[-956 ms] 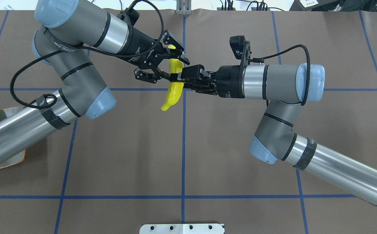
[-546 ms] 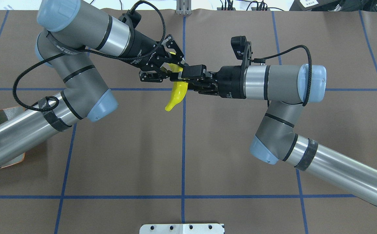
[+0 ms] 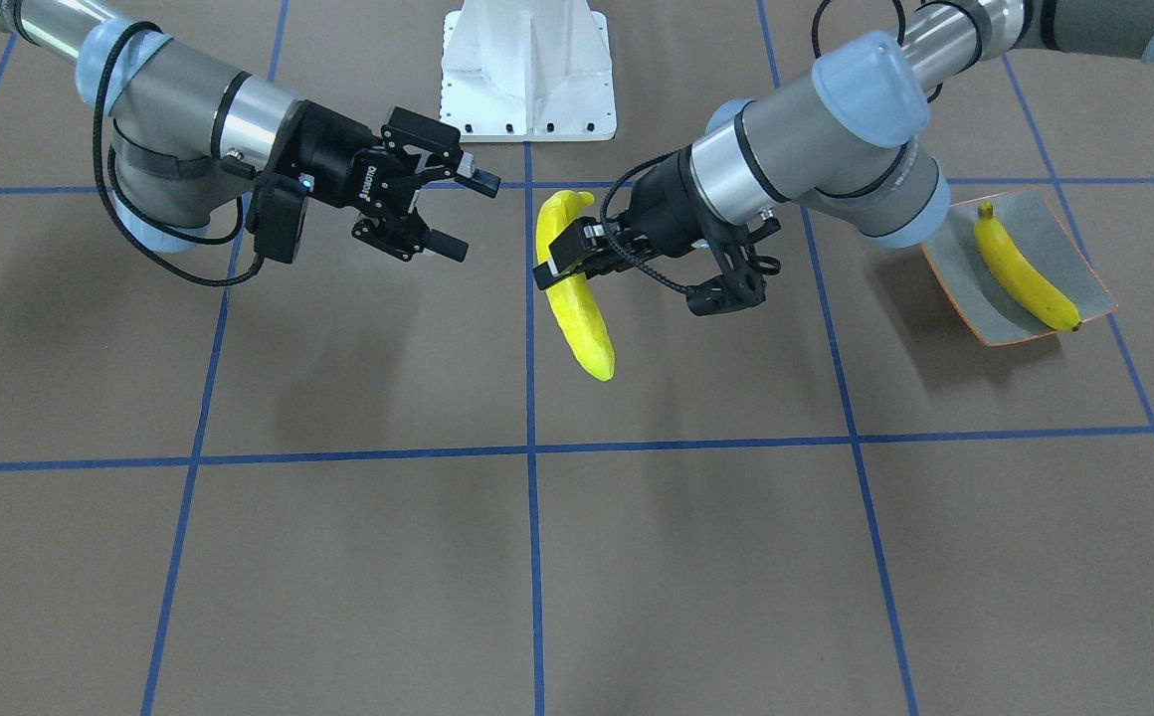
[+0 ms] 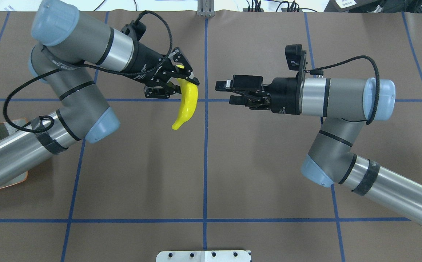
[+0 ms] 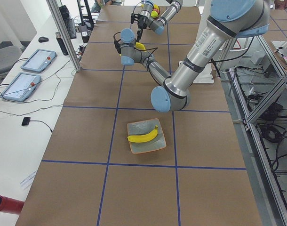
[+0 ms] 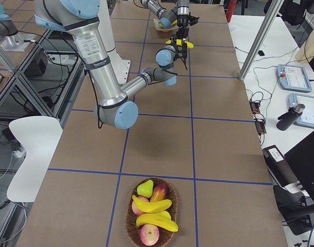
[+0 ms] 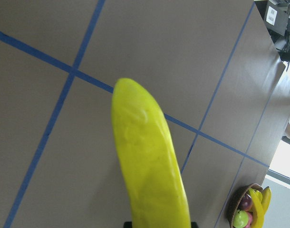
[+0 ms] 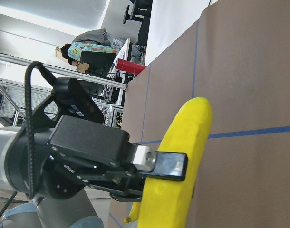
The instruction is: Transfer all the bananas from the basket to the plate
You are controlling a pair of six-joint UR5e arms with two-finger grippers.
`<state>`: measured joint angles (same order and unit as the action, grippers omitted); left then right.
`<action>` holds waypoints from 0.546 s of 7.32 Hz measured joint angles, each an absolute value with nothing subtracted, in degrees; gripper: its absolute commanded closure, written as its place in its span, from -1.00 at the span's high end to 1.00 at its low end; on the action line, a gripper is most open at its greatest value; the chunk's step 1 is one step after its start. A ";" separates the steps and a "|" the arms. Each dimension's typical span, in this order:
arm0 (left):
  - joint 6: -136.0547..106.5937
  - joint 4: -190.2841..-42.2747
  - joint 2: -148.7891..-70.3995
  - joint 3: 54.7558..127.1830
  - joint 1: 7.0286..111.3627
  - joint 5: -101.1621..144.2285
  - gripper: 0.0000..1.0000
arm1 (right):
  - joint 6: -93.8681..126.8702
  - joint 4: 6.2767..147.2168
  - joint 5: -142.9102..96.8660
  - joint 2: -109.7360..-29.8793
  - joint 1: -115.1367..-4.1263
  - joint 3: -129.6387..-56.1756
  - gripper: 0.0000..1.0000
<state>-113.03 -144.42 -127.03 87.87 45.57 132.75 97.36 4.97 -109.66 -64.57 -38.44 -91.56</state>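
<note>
Fingers of the left gripper are clamped across the upper part of one banana, so it hangs free above the table's middle, ready to go to the plate at the robot's left, where another banana lies. The left forearm reaches forward with the wrist slanting down. The right gripper stands well apart, its jaws spread and holding nothing.

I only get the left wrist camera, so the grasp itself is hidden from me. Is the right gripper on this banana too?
Observer: No, the right gripper is open and apart from the held banana.
Operator: Anything on the plate?
Observer: A second banana lies diagonally across the plate.
Operator: And the basket?
Observer: Two basket bananas lie on other fruit in the basket.
</note>
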 measured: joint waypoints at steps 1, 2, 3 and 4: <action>-112.75 -144.27 -121.91 91.09 46.71 132.93 -1.00 | 96.96 5.07 -109.67 -66.88 -39.93 -91.74 1.00; -112.04 -144.12 -116.98 93.77 48.60 133.07 -1.00 | 95.59 5.42 -109.68 -69.21 -41.45 -91.59 1.00; -109.53 -144.00 -111.99 95.57 50.20 133.19 -1.00 | 93.76 5.87 -109.31 -70.82 -42.51 -90.82 1.00; -104.78 -143.88 -106.30 96.85 51.23 133.32 -1.00 | 92.55 6.77 -108.16 -71.66 -43.15 -89.45 1.00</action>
